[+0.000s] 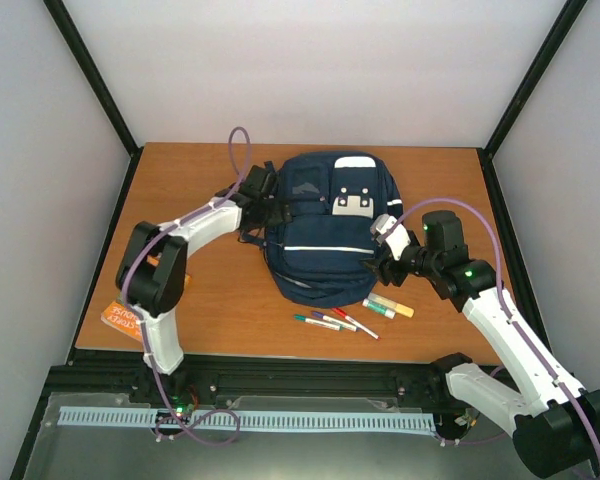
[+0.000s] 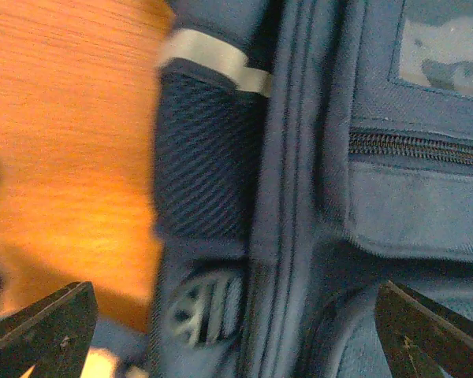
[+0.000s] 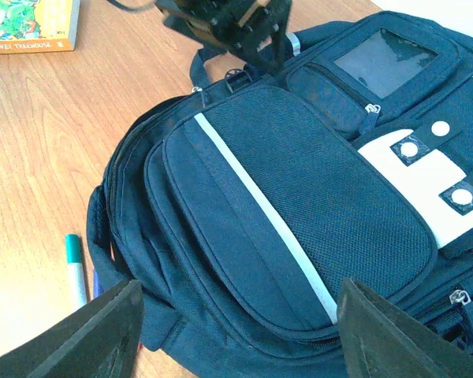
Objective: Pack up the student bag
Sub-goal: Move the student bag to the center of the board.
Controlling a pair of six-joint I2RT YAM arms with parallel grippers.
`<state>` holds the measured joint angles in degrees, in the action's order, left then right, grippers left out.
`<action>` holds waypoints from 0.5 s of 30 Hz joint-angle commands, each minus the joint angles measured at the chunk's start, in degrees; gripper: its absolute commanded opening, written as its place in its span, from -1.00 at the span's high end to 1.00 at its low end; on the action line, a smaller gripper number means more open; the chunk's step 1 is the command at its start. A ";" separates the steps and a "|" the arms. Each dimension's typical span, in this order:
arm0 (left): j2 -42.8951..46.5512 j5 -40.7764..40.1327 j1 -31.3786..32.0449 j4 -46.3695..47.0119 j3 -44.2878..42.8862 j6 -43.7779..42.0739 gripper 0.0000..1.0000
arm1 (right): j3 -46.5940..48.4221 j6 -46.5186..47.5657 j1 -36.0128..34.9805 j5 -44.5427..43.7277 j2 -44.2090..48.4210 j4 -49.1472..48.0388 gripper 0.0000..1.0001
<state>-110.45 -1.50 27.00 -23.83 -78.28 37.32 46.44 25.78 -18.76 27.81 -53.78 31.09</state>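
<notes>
Student bag (image 1: pixel 325 235) lies on the bench (image 1: pixel 210 300), just ahead of your left gripper (image 2: pixel 236 319) and below your right gripper (image 3: pixel 236 319), both released.

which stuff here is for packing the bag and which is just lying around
For the job: student bag, pens, two chunky markers, orange book (likely contents).
Just there: wooden table, purple arm cables.
</notes>
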 commanded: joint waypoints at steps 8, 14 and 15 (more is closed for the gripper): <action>26.16 -14.70 -7.43 -18.06 14.22 5.21 -1.00 | -0.34 1.44 0.32 1.23 0.87 0.50 -0.37; 38.09 -14.38 -14.61 -19.31 23.97 8.88 -0.99 | -0.29 1.60 0.40 1.77 1.21 0.78 -0.38; 39.19 -14.40 -15.64 -19.74 24.96 9.40 -1.00 | -0.27 1.61 0.46 1.78 1.22 0.74 -0.38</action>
<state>-76.12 -15.09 14.09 -40.51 -56.47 43.03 46.44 26.76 -18.74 28.32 -53.60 31.53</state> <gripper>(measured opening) 0.998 0.687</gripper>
